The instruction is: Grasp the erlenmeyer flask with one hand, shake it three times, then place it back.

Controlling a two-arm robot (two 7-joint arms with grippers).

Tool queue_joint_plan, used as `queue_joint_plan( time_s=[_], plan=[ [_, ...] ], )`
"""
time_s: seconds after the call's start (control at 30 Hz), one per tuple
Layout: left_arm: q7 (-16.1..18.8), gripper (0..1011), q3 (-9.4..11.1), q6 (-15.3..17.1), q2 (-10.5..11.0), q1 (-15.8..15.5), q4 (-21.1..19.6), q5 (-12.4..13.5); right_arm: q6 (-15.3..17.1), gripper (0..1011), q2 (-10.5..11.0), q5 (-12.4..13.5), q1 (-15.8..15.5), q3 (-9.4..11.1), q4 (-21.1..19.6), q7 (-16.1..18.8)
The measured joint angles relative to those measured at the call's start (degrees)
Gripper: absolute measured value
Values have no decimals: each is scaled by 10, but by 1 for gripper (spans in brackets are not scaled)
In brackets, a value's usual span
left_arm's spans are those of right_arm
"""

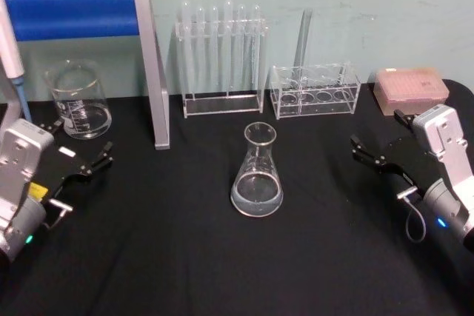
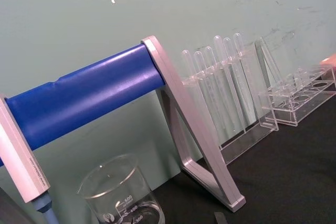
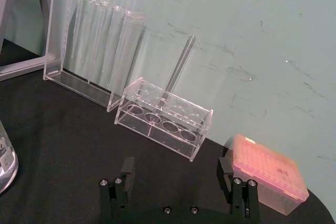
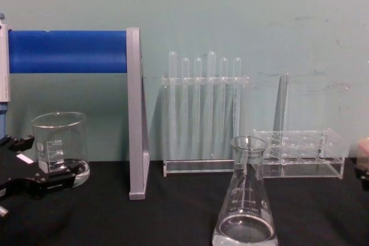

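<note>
The erlenmeyer flask stands upright at the middle of the black table, clear glass with a little liquid at its base; the chest view shows it close and low. Its edge shows in the right wrist view. My left gripper rests open at the table's left, well apart from the flask, and its black fingers lie just in front of a beaker. My right gripper sits open at the right, also apart from the flask, with nothing between its fingers.
A glass beaker stands at the back left beside a grey stand with a blue bar. Behind the flask are a tall test tube rack and a low clear rack. A pink tip box sits at the back right.
</note>
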Motion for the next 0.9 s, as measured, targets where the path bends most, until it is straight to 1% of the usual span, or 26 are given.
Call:
queue_joint_plan(
  time_s=[0.63,0.9],
  plan=[
    [0,1001,0,0,0,0,0,0,0,1000,0,0,0,0,0,0],
    [0,1001,0,0,0,0,0,0,-1,1000,-2,3,-13,15,-9,17]
  ],
)
